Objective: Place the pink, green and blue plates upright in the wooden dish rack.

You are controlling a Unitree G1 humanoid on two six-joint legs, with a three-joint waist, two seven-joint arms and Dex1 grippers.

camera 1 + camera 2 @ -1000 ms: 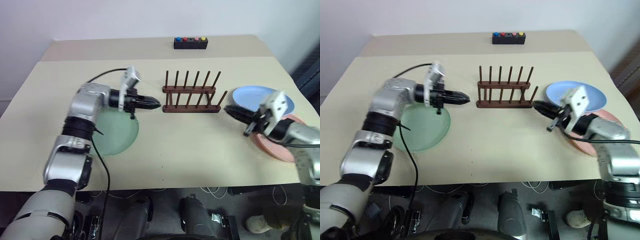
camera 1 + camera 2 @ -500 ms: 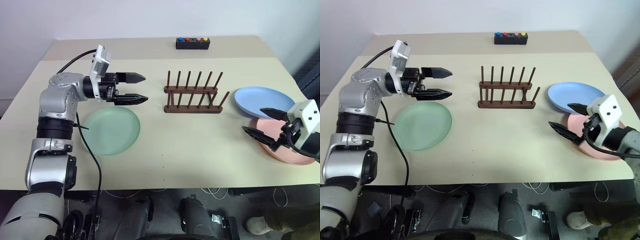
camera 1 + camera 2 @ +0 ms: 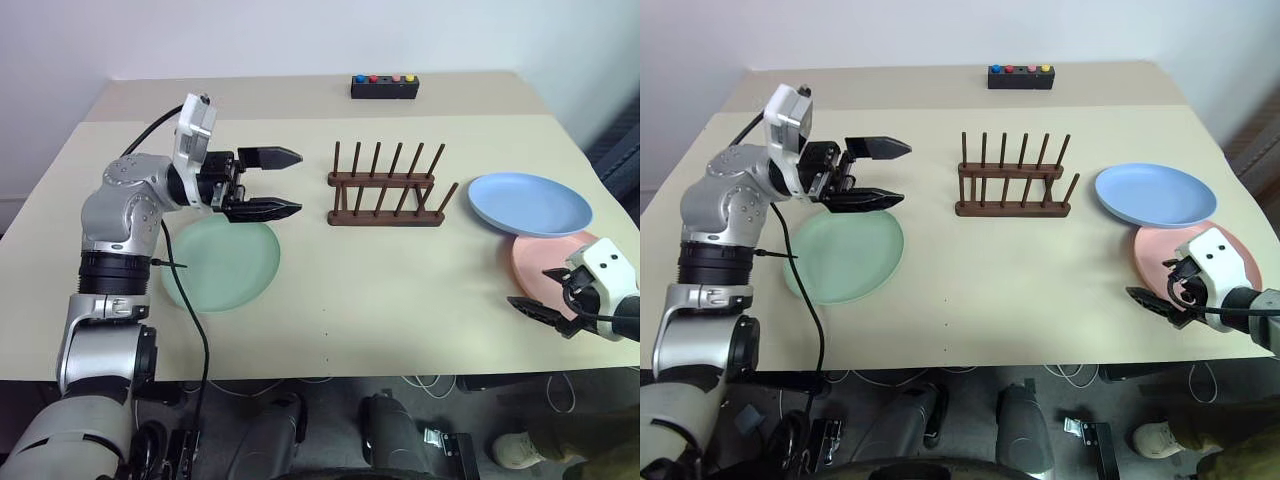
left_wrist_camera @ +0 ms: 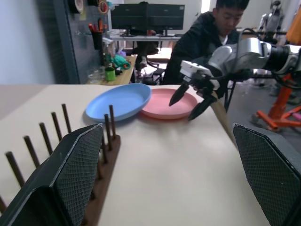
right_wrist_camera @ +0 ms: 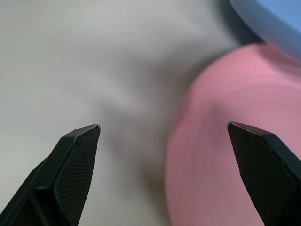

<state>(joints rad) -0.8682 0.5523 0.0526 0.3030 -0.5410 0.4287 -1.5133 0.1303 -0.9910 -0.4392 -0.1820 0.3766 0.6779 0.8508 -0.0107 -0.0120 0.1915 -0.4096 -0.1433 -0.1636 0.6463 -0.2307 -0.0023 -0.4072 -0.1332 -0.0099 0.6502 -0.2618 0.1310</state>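
The dark wooden dish rack (image 3: 385,196) stands at mid-table with no plate between its pegs. A green plate (image 3: 225,262) lies flat to its left. Right of the rack lies a blue plate (image 3: 530,203), and a pink plate (image 3: 550,262) lies just in front of it. My left gripper (image 3: 298,182) is open and hovers level over the green plate's far edge, pointing at the rack. Down at the pink plate's near left edge, my right gripper (image 3: 1150,282) is open. The right wrist view has the pink rim (image 5: 188,141) between its fingers (image 5: 75,160), which hold nothing.
A small black box with coloured buttons (image 3: 384,87) sits at the table's far edge. In the left wrist view a person (image 4: 221,28) sits beyond the table's right end, among desks and monitors. The right gripper is near the table's front right corner.
Both grippers went from shut to open. The left rose and drew back from the rack. The right swung away from the rack, out and down to the pink plate's near edge.
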